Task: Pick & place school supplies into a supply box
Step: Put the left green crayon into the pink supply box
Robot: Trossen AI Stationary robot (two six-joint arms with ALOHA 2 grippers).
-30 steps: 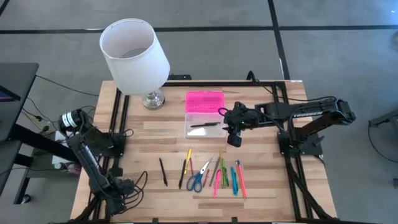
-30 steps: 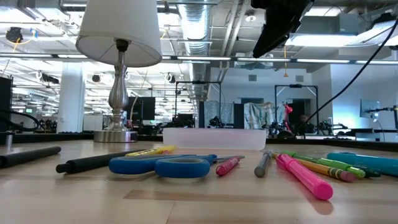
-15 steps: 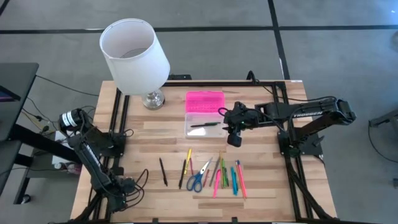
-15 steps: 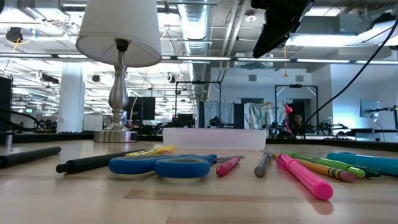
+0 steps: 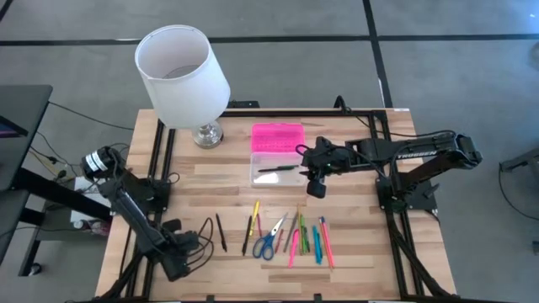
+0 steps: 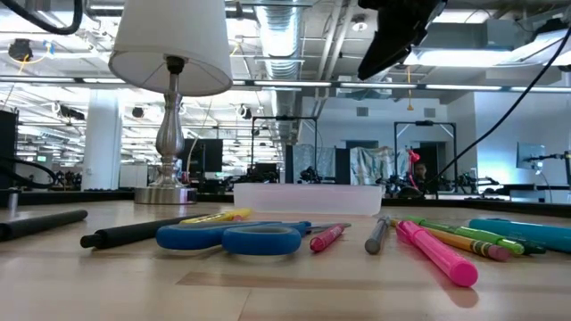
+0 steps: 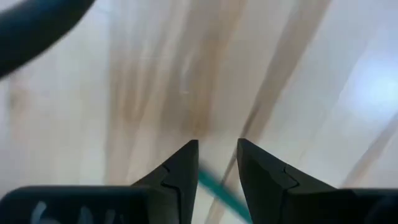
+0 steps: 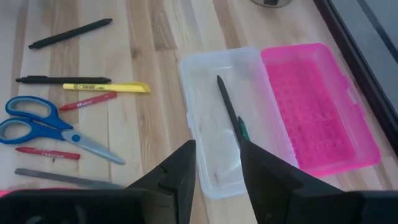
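The school supplies lie in a row on the near middle of the wooden table: a black pen [image 5: 221,231], a yellow highlighter [image 5: 255,215], blue-handled scissors [image 5: 268,244] and pink markers [image 5: 325,244]. The supply box stands open behind them, its clear base [image 5: 276,168] holding a black pen [image 8: 227,106] and a green one and its pink lid [image 5: 277,135] folded back flat. My right gripper [image 8: 217,152] hovers open above the box's right end. My left gripper [image 5: 174,255] points down over bare wood at the near left, open [image 7: 217,152], with a thin green streak low between its fingers.
A lamp with a white shade [image 5: 181,67] stands on its metal base [image 5: 207,133] at the far left, just left of the box. Black cables [image 5: 202,231] loop on the table between my left gripper and the black pen. Black frame rails run along both side edges.
My left gripper has swung from the near left corner toward the table's right, toward the black pen, rolling a little as it went. Its finger gap is unchanged. The supplies and the box lie as before.
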